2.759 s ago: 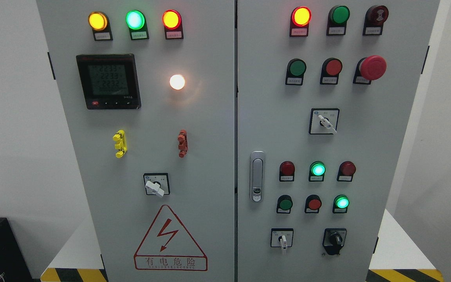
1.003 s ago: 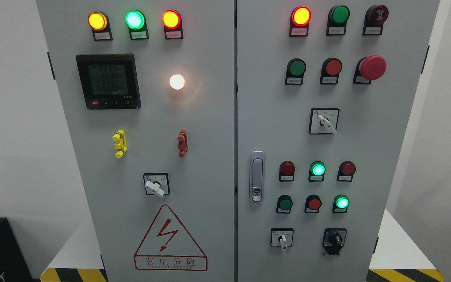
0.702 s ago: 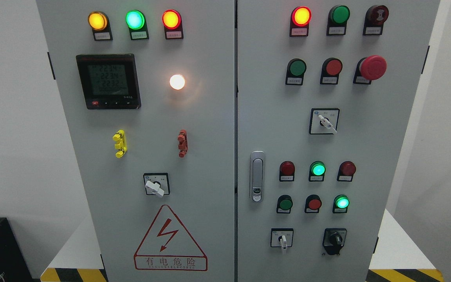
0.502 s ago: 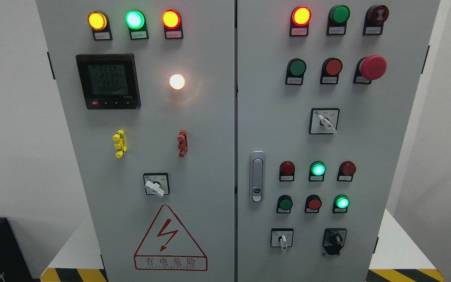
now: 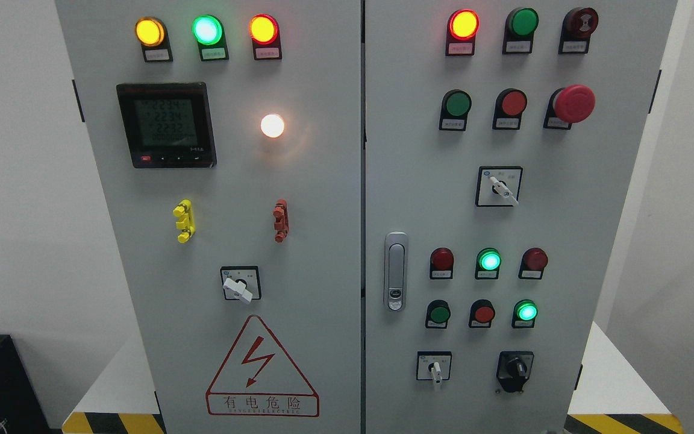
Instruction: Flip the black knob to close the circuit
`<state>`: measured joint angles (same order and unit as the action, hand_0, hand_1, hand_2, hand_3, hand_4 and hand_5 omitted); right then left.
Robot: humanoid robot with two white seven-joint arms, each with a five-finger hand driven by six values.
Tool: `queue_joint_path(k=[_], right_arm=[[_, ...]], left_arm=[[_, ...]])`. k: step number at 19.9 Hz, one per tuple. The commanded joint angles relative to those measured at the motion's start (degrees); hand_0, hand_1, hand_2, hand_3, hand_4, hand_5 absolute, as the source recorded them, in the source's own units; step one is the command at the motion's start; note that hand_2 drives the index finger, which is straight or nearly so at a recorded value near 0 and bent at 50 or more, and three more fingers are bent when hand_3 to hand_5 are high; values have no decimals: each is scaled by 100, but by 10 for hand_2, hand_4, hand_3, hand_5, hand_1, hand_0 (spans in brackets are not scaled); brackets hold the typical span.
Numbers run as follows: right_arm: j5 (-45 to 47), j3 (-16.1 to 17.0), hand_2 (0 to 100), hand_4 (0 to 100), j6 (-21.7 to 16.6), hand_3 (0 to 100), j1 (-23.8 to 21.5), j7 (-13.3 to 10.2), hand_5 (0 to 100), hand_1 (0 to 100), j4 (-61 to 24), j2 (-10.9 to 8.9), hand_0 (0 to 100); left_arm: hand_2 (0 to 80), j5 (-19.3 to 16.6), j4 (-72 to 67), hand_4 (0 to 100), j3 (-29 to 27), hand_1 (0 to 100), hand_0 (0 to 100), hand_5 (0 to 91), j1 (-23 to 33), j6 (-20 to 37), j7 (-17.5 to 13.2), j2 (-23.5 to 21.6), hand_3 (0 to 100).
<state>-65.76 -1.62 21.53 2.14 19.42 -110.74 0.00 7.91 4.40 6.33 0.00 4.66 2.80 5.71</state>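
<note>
Head view: grey two-door electrical cabinet (image 5: 323,181) seen front-on, no robot hand or arm in the picture, so whether the fingers are apart or together cannot be told.
Nearest, bottom edge: yellow-and-black hazard stripes (image 5: 115,423) on the white platform (image 5: 609,374) under the cabinet, cut off by the frame.
Task's thing: black rotary knob (image 5: 514,369) in a black square surround, low on the right door, right of a small white-handled selector switch (image 5: 435,367); its pointer position is hard to make out.
Writing: red-bordered triangular warning sign (image 5: 261,371) with a lightning bolt reads "有电危险"; the line beneath is too small to read.
Meter: black digital panel meter (image 5: 166,125) shows rows of green digits, blurred.
Button labels: too small to read.
Top row: lit amber, green and red lamps, upper cabinet edge cut off.
</note>
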Motion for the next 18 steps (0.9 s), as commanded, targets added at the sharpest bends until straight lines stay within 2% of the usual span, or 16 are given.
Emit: queue_joint_path(k=[1, 11, 14, 18], right_arm=[[-147, -93, 892, 914, 149, 1000, 533, 88, 937, 0, 448, -158, 0], [-314, -58, 891, 914, 185, 1000, 823, 141, 938, 0, 826, -184, 0], [-305, -49, 891, 915, 316, 1000, 937, 150, 938, 0, 922, -447, 0], [-270, -23, 891, 916, 352, 1000, 1043, 150, 938, 0, 1045, -545, 0]], left_arm=[[0, 0, -1, 0, 0, 556, 120, 0, 123, 0, 2, 0, 0], [0, 0, -1, 0, 0, 556, 120, 0, 123, 0, 2, 0, 0], [0, 0, -1, 0, 0, 556, 120, 0, 123, 9, 2, 0, 0], [0, 0, -1, 0, 0, 556, 120, 0, 123, 0, 2, 0, 0]])
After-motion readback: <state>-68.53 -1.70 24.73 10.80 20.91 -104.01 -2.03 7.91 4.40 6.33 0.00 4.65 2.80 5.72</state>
